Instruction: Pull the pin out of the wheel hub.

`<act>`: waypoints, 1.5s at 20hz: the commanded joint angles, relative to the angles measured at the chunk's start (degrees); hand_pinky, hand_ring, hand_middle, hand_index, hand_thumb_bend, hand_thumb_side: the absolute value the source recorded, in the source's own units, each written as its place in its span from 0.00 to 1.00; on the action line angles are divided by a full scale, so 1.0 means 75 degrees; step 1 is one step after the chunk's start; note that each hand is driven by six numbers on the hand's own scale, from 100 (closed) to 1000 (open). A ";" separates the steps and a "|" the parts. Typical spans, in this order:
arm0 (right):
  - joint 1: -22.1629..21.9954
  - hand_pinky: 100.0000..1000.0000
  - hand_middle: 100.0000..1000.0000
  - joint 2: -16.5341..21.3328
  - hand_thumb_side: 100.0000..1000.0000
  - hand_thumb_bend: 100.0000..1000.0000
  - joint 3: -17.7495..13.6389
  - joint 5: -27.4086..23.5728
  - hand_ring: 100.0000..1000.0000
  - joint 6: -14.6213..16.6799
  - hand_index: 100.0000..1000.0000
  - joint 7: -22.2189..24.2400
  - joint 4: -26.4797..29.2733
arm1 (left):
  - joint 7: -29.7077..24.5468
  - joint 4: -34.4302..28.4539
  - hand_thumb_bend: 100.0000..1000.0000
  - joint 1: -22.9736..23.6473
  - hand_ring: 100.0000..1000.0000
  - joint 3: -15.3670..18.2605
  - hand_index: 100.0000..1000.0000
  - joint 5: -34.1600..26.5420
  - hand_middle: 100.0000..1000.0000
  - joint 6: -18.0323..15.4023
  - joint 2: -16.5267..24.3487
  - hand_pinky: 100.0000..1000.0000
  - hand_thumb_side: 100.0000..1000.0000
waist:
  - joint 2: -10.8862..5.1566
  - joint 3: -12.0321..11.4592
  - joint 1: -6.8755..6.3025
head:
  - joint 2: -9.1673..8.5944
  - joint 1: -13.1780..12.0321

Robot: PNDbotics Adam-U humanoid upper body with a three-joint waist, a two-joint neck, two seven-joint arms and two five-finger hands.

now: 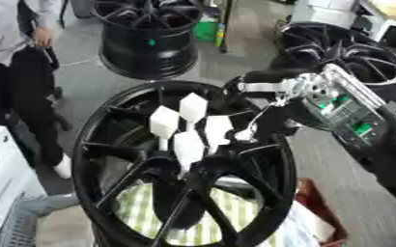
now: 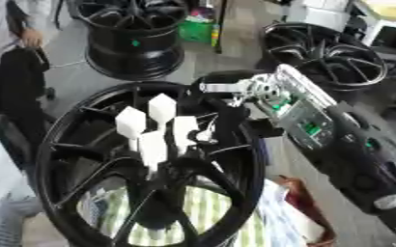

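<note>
A black wheel hub [image 1: 91, 144] stands tilted in the foreground, its spokes meeting at the centre. Several white pins with blocky heads rise from that centre: one at the left [image 1: 163, 121], one at the top [image 1: 193, 107], one at the right [image 1: 218, 129] and one at the front [image 1: 187, 147]. My right hand [image 1: 277, 89] comes in from the right over the rim and sits just beside the right-hand pin. Whether it has hold of that pin is hidden by the dark hand against the dark wheel. My left hand is out of sight.
Another black wheel [image 1: 150, 38] stands at the back and one more [image 1: 353, 53] at the right behind my arm. A person [image 1: 15, 72] stands at the far left. A green checked cloth [image 1: 210, 212] lies under the hub, and a white box [image 1: 3, 164] is at the lower left.
</note>
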State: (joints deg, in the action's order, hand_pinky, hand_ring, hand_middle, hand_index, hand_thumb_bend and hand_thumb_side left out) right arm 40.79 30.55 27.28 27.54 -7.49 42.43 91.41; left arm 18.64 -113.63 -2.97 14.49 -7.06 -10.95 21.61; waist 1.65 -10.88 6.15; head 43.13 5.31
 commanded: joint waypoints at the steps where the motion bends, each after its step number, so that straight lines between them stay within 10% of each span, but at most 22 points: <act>1: 0.0114 0.84 0.83 0.0100 0.26 0.25 -0.0121 0.0007 0.87 0.0070 0.89 -0.0024 -0.0063 | -0.0034 -0.0129 0.26 -0.0039 0.83 -0.0009 0.83 -0.0005 0.60 0.0006 0.0100 0.82 0.44 | -0.0042 -0.0007 -0.0036 | -0.0120 0.0035; 30: -0.0044 0.81 0.68 -0.0157 0.21 0.21 -0.0132 0.0158 0.82 -0.0037 0.75 -0.0083 -0.0705 | -0.0065 -0.0129 0.25 -0.0074 0.83 -0.0020 0.83 -0.0050 0.59 0.0015 0.0060 0.83 0.45 | 0.0056 -0.0136 0.0027 | -0.0193 0.0069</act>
State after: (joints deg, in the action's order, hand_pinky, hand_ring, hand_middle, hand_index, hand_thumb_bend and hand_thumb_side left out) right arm 39.75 28.53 27.19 28.68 -7.46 42.19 85.96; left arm 18.29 -113.63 -2.99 14.31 -7.36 -10.81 21.54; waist 2.49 -11.87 6.79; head 42.24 5.65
